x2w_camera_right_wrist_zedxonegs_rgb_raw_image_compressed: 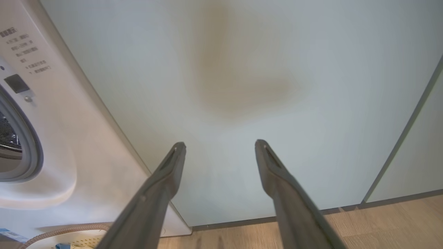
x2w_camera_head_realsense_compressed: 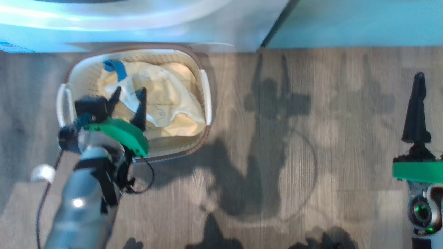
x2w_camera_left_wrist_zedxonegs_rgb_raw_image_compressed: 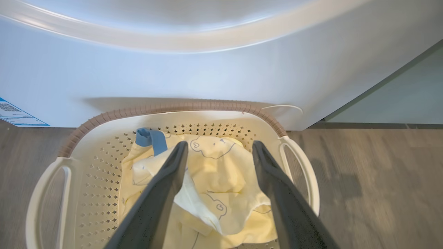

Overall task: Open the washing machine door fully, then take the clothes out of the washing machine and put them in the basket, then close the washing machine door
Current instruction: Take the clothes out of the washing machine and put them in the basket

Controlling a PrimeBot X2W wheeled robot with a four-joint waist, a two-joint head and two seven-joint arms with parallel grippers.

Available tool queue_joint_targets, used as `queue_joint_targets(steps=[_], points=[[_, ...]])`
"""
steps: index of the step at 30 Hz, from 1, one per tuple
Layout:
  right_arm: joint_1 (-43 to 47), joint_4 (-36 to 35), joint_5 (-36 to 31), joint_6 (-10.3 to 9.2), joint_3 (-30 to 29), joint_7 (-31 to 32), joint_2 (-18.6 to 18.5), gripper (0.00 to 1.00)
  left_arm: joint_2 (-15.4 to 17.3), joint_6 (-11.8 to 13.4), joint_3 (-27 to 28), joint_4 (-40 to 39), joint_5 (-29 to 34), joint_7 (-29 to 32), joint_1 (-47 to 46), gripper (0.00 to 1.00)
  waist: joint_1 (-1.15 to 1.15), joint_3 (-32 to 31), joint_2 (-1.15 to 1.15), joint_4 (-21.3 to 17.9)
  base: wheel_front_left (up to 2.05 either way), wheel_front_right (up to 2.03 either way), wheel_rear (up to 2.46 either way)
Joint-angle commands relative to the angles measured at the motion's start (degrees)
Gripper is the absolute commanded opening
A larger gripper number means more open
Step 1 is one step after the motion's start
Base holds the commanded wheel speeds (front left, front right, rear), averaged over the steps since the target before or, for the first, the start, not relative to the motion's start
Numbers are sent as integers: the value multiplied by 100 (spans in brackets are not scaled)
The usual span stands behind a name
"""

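Evidently the unloading step: the left hand [x2w_camera_head_realsense_compressed: 129, 92], spread wide and empty, hovers over the clothes [x2w_camera_head_realsense_compressed: 173, 100] in the basket [x2w_camera_head_realsense_compressed: 206, 97], centre-left; the right hand [x2w_camera_right_wrist_zedxonegs_rgb_raw_image_compressed: 220, 142] is open too. Next, probably, shut the washing machine door.

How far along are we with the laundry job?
Done: clothes lie in the basket. In hand: the left gripper hangs over them, jaws open, gripping nothing; the right gripper is open, facing the cabinet panel. Left: the washing machine drum mouth is uncovered, so closing the door; whether more clothes remain inside I cannot tell.
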Motion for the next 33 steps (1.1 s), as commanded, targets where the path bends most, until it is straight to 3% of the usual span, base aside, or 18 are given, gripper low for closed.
queue_joint_targets(steps=[1, 6, 16, 33], points=[[242, -153, -96, -16, 45, -31, -77, 100, 50, 26, 272, -491, 69, -52, 343, 100, 0, -278, 0, 207, 0, 0, 0], [409, -165, -223, -16, -137, -31, -77, 100, -130, -2, 574, -1778, 220, -53, 1020, 100, 0, -723, 0, 432, 0, 0, 0], [942, -102, -439, -16, -304, -31, -77, 100, -346, -28, 732, -3399, 546, -53, 2056, 100, 0, -1683, 0, 740, 0, 0, 0], [1756, 47, -627, -16, 284, -31, -77, 100, -318, 54, 616, -4364, 895, 81, 3443, 100, 0, -3288, 0, 633, 0, 0, 0]])
